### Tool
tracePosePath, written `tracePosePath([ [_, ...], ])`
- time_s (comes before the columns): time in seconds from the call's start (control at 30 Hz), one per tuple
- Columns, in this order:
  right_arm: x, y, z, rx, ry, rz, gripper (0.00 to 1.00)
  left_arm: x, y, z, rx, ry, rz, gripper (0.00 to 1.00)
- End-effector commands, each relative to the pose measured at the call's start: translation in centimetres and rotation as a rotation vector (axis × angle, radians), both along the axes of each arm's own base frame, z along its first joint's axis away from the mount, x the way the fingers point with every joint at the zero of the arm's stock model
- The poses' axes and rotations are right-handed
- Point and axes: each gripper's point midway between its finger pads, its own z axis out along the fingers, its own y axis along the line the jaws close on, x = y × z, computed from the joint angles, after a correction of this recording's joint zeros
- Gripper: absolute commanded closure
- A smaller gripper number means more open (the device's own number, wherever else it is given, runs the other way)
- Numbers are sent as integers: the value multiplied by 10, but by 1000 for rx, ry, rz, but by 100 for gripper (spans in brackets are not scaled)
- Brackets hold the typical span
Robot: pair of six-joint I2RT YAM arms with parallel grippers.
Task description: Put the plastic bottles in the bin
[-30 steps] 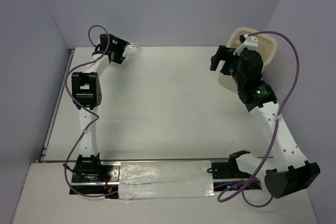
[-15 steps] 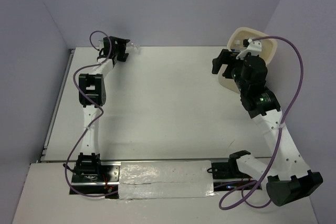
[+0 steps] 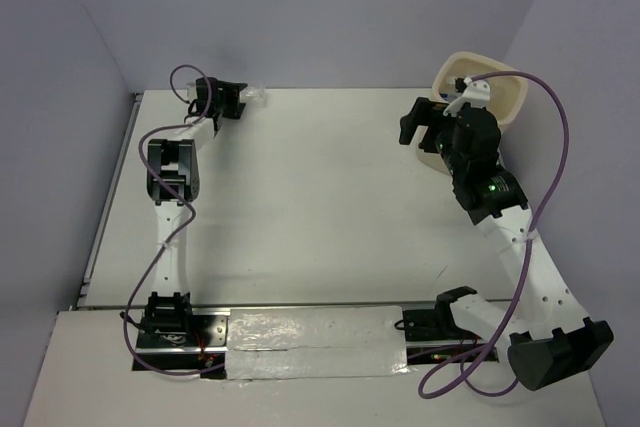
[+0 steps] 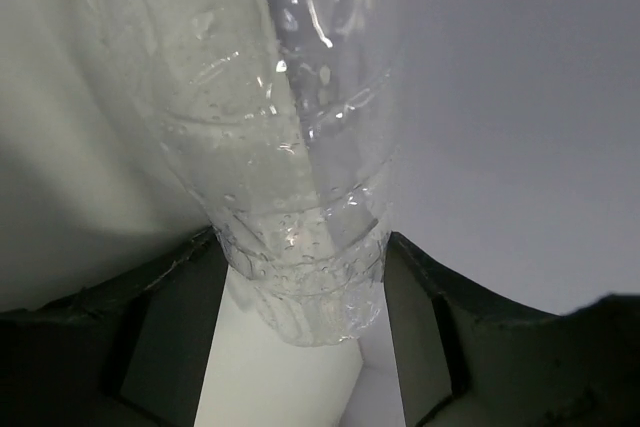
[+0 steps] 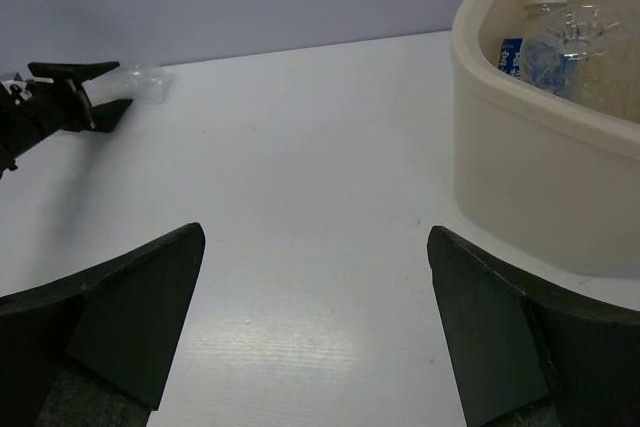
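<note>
A clear crinkled plastic bottle (image 4: pixel 290 177) lies at the table's far left corner by the back wall and shows small in the top view (image 3: pixel 256 94). My left gripper (image 4: pixel 302 242) is shut on it, a finger pressing each side of its ribbed end. From the right wrist the same bottle (image 5: pixel 142 82) pokes out of the left gripper (image 5: pixel 70 97). The cream bin (image 3: pixel 505 97) stands at the far right. Inside the bin (image 5: pixel 530 157) lie a clear bottle (image 5: pixel 575 47) and a blue-labelled one (image 5: pixel 512 55). My right gripper (image 3: pixel 418 119) hangs open and empty (image 5: pixel 315 237) just left of the bin.
Grey walls close the table in at the back and on both sides. A purple cable (image 3: pixel 560 147) loops over the right arm beside the bin. A taped metal rail (image 3: pixel 310 332) runs along the near edge between the arm bases.
My left gripper has closed from wide open onto the clear bottle after edging right along the back wall. The right arm has shifted only slightly by the bin.
</note>
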Motion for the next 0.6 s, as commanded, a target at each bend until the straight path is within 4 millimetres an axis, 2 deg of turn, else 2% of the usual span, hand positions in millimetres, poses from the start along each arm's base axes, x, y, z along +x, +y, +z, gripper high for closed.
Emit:
tracePosePath([
  [0.0,2,3,10,13,-42,1,0,-20,-3,40,53,-40,-65,29],
  [0.03,2,5,9,13,-36,6,0,-26,-6,74,89,-86,-93,30],
  [0.1,1,7,8,7,-21,11,0,-48,-8,71,147,-38,-140,31],
  [0.13,1,7,12,10,-21,11,0,-58,-11,109,172,-88,-161,31],
  [0.2,-2,10,10,2,3,26,0,-83,-15,115,214,-61,-220,32],
  [0.23,-1,13,7,-7,19,42,0,-104,-22,139,262,-77,-296,32],
  [0.3,-4,16,12,-14,29,57,0,-136,-28,138,321,-26,-400,32],
  [0.33,-7,16,15,-13,26,62,0,-165,-33,152,401,-26,-496,34],
  [0.4,-13,19,22,-9,21,81,0,-208,-39,136,496,0,-636,34],
  [0.43,-16,24,27,-7,11,112,0,-236,-46,157,509,-40,-697,35],
  [0.47,-17,27,27,-9,16,132,0,-261,-51,140,505,-16,-763,34],
  [0.5,-18,30,27,-8,19,151,0,-279,-58,140,545,-47,-839,32],
  [0.53,-18,38,26,-9,49,191,0,-313,-71,143,523,-56,-942,29],
  [0.57,-18,43,24,-8,73,213,0,-333,-86,141,591,-97,-1057,28],
])
